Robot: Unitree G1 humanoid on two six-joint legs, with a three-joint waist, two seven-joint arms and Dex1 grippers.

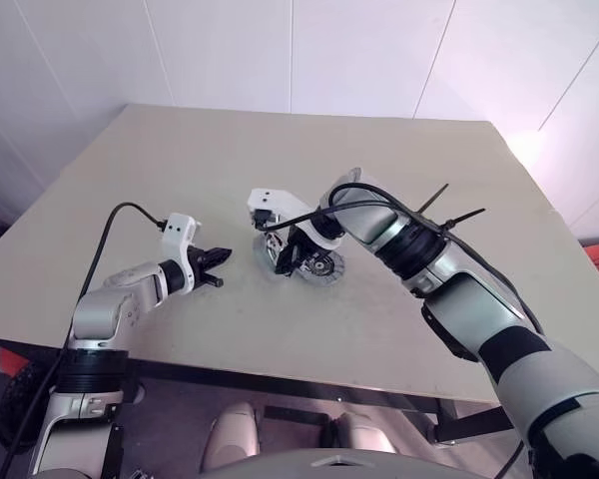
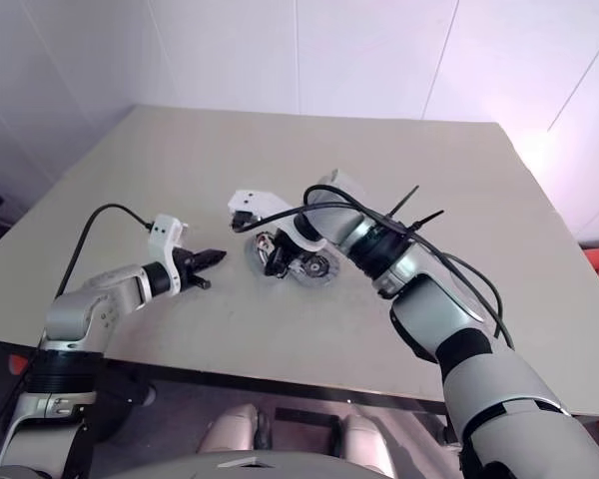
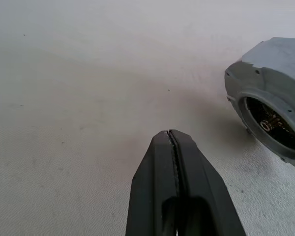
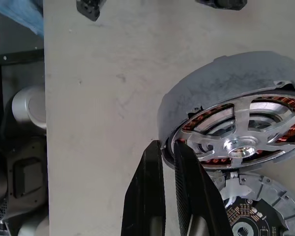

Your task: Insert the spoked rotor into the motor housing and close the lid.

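Observation:
The grey motor housing is tipped up on its edge near the table's middle. The spoked rotor shows its silver face in the housing's mouth, with copper windings behind the spokes. My right gripper comes in from the right, pointing steeply down, with its fingers pinched on the housing's rim. The lid, a grey disc with a dark centre, lies flat right beside the housing. My left gripper hovers left of the housing, shut and empty, and the housing lies just beyond its tips.
The beige table has open surface all round the parts. Its front edge runs close below both arms. Black cables and zip ties stick out from my right forearm.

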